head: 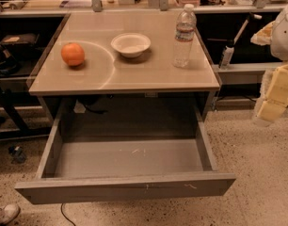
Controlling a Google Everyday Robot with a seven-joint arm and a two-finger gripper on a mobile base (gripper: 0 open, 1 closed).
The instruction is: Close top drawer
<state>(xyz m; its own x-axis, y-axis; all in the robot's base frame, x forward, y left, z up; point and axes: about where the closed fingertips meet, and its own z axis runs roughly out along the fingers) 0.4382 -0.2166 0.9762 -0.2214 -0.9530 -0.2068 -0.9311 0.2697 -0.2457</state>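
The top drawer [125, 188] is a wide grey metal drawer pulled far out from under the counter, and its inside looks empty. Its plain front faces me at the bottom of the view, with small white scratches right of centre. My gripper [274, 102] is at the right edge of the view, pale yellow, held above the floor to the right of the drawer and apart from it. No other drawer fronts show.
On the beige countertop [125, 76] stand an orange [72, 54], a white bowl [131, 44] and a clear water bottle [184, 36]. Speckled floor lies to the right. A shoe [4, 214] is at bottom left. Cluttered shelves stand behind.
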